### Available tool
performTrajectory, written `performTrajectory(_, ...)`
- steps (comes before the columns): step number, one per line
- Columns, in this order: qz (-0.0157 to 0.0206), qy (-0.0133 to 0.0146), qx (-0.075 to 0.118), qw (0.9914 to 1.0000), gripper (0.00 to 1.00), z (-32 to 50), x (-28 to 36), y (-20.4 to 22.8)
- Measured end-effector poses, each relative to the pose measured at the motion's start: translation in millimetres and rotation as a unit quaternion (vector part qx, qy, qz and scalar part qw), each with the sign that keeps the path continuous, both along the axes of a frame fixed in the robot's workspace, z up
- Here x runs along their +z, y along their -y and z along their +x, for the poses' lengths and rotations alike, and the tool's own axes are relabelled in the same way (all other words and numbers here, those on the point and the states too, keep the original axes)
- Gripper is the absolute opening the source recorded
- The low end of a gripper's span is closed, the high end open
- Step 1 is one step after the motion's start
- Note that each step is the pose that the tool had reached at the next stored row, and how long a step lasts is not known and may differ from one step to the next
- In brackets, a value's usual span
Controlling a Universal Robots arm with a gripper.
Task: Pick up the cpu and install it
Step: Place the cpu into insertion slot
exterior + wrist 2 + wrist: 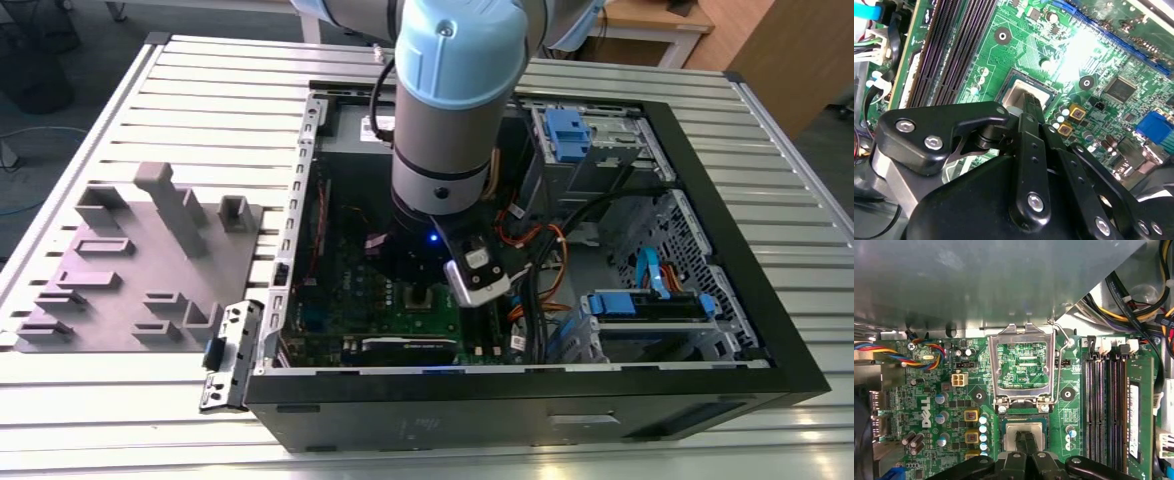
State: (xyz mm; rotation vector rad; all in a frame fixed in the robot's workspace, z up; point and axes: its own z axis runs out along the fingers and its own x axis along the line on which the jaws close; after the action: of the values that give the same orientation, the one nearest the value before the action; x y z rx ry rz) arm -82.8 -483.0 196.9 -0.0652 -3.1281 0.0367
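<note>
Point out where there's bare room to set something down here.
Bare table slats lie behind the grey tray, and a strip runs along the computer case on the exterior view's right. Inside the case it is crowded: gripper over the cpu, cables, drive bays.

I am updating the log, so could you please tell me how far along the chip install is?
Looks done: the chip lies flat in the socket. In hand: the gripper, shut, hangs right over it; contact unclear. Left: the metal frame stands flipped open, not yet clamped over the chip.
</note>
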Motion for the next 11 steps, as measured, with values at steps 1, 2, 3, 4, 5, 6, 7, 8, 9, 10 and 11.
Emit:
performTrajectory(1,0.0,0.0,0.0,1.0,0.11,-0.1,-1.0,0.1)
performTrajectory(2,-0.0001,0.0,0.0,1.0,0.11,-0.1,-1.7,0.1)
performTrajectory(3,-0.0002,-0.0001,0.0,1.0,0.11,-0.1,-1.7,0.1)
performTrajectory(4,-0.0002,-0.0001,0.0,1.0,0.11,-0.1,-1.7,0.1)
performTrajectory(5,-0.0001,-0.0001,0.0,1.0,0.11,-0.1,-1.8,0.1)
performTrajectory(6,0.0,0.0,0.0,1.0,0.11,-0.1,-2.1,0.1)
performTrajectory(7,-0.0002,-0.0001,0.0,1.0,0.11,-0.1,-2.8,0.1)
performTrajectory(8,-0.0004,-0.0002,0.0,1.0,0.11,-0.2,-3.3,0.2)
performTrajectory(9,-0.0004,-0.0002,0.0,1.0,0.11,-0.2,-3.3,0.2)
performTrajectory(10,-0.0004,-0.0002,0.0,1.0,0.11,-0.2,-3.4,0.2)
performTrajectory(11,-0.0002,-0.0001,0.0,1.0,0.11,-0.1,-3.6,0.1)
